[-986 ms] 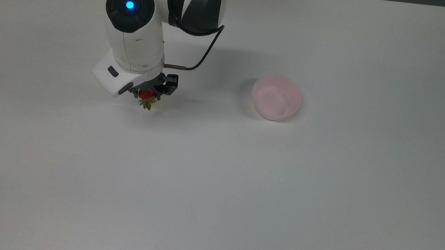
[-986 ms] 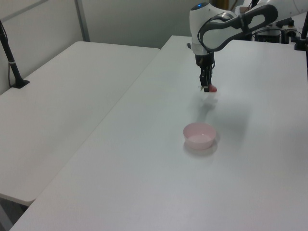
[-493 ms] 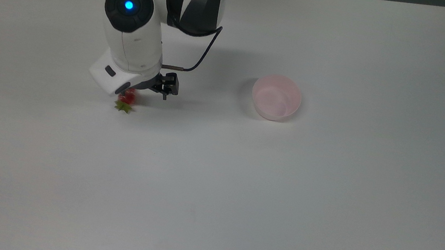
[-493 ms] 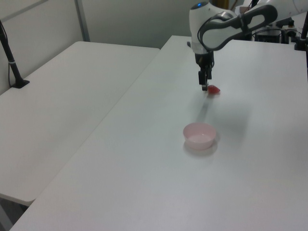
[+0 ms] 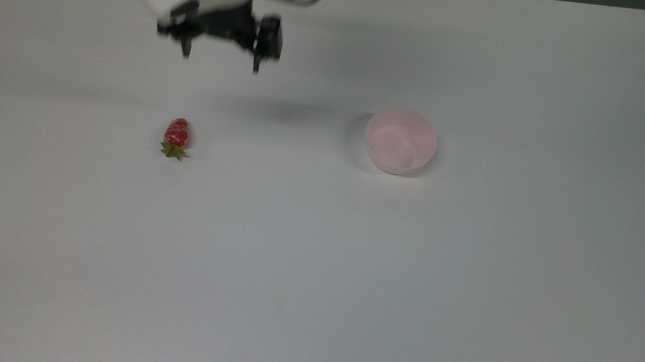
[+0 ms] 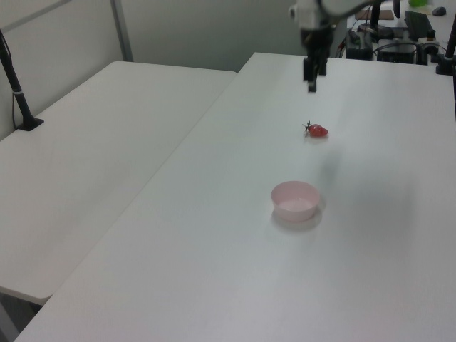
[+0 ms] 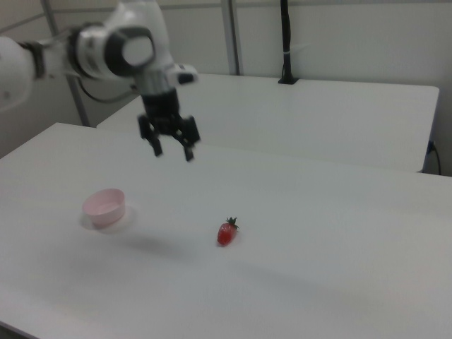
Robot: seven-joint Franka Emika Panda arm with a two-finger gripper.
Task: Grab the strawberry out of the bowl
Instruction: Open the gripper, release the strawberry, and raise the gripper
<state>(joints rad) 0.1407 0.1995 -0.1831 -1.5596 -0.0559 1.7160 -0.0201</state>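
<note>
White table (image 5: 469, 300) lies bare below the gripper (image 5: 220, 58), jaws spread wide, empty; strawberry (image 5: 176, 135) beneath, bowl (image 5: 400, 141) well aside.

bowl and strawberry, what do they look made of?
Bowl: likely thin plastic; pale pink, smooth plain walls, slightly see-through. Strawberry: glossy red skin with bright highlights and a green leafy cap; whether real fruit or a plastic replica cannot be told.
</note>
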